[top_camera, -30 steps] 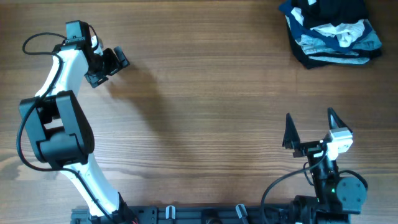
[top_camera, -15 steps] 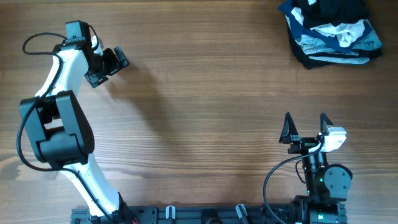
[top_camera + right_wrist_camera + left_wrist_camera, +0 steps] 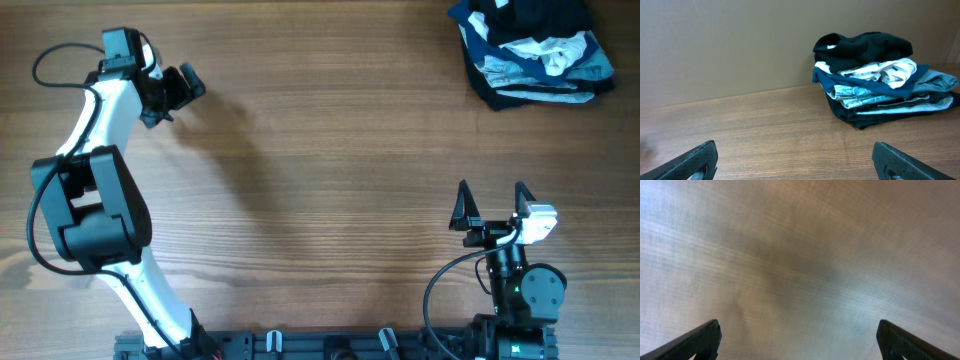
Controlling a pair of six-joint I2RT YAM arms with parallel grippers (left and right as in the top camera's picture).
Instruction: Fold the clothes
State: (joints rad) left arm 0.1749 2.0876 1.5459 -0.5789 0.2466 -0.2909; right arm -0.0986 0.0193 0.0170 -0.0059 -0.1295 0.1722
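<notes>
The clothes, a black T-shirt [image 3: 867, 47], lie crumpled on top of a pile at the table's far right corner [image 3: 530, 12]; a small white mark shows near its left edge. My right gripper [image 3: 491, 190] stands open near the front edge, well short of the pile, with only bare wood between its fingers [image 3: 794, 150]. At the far left, my left gripper [image 3: 172, 93] is open over bare table [image 3: 797, 330], holding nothing. Neither gripper touches any cloth.
Under the black shirt lie white, navy and grey-blue garments [image 3: 540, 60], stacked untidily, with a dark one at the bottom. A plain wall rises behind the pile in the right wrist view. The wooden table [image 3: 320, 180] stretches between the two arms.
The right gripper swung from a tilted stance to point straight towards the far edge, then held still. The left gripper shifted slightly up and to the left.
</notes>
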